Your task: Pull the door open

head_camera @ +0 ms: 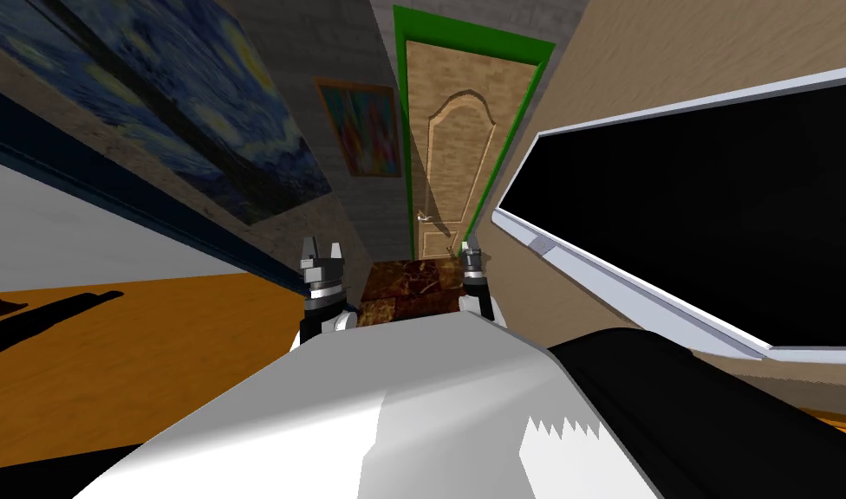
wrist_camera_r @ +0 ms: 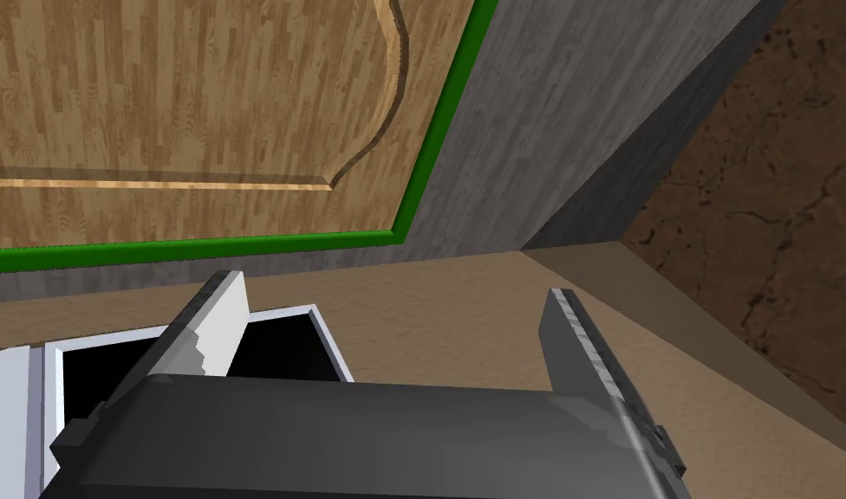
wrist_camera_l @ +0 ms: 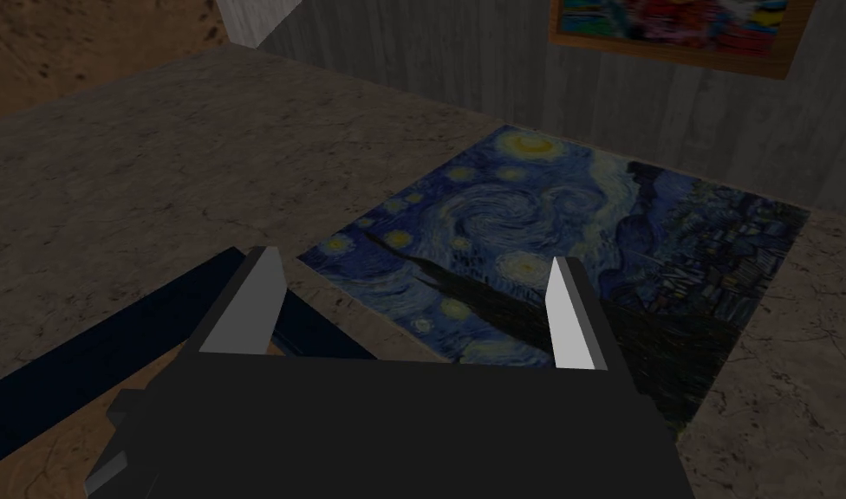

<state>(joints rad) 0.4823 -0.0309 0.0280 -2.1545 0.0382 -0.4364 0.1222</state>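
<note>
Closed door [head_camera: 452, 173], well ahead of right claw [head_camera: 471, 252]

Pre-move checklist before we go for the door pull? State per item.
1. Door shut in its green frame: ok.
2. Handle in sight: ok, at the door's left edge in the head view.
3. Handle within reach: not ok, door stands far off.
4. Right tool open, empty: ok.
5. Left tool open, empty: ok, facing a wall painting.
6. Floor ahead free: cannot tell, near part hidden.
</note>
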